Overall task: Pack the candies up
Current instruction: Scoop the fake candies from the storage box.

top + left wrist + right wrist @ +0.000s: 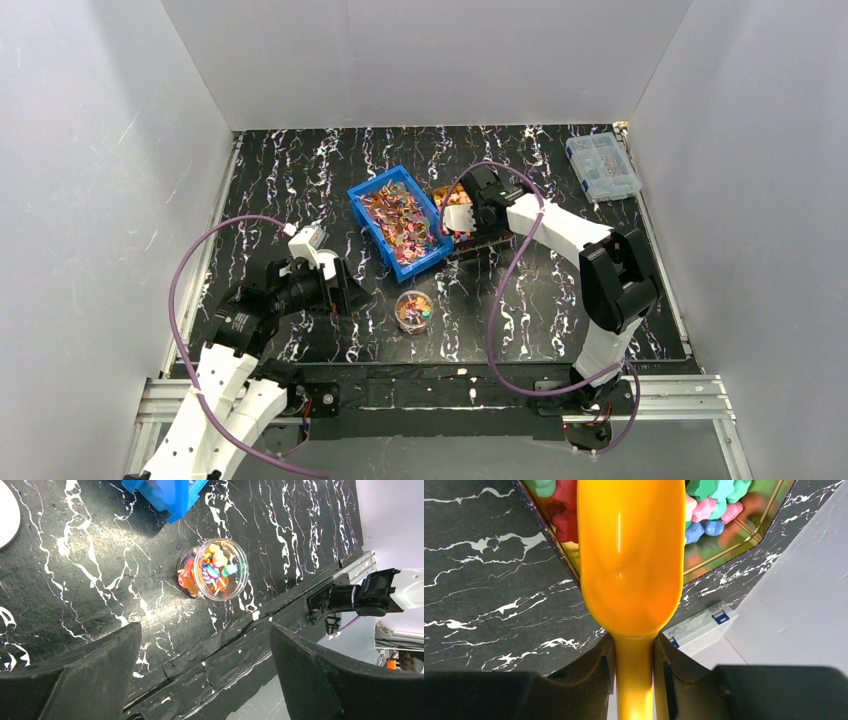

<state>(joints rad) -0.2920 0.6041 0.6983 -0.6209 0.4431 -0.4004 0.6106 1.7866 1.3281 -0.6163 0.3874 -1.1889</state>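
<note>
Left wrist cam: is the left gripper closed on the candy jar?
No, the left gripper is wide open and the jar stands apart ahead of it, untouched.

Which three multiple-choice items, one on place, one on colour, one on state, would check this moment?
1. Relative to the blue bin, the jar stands: A inside it; B on the table, nearer the robot; C on top of it.
2. The scoop in the right gripper is: A orange; B green; C white.
3. The left gripper is: A open and empty; B shut on the jar; C shut on the scoop.
Key: B, bare table shows around the jar; A, the wrist view shows orange; A, its fingers stand wide apart with nothing between.
</note>
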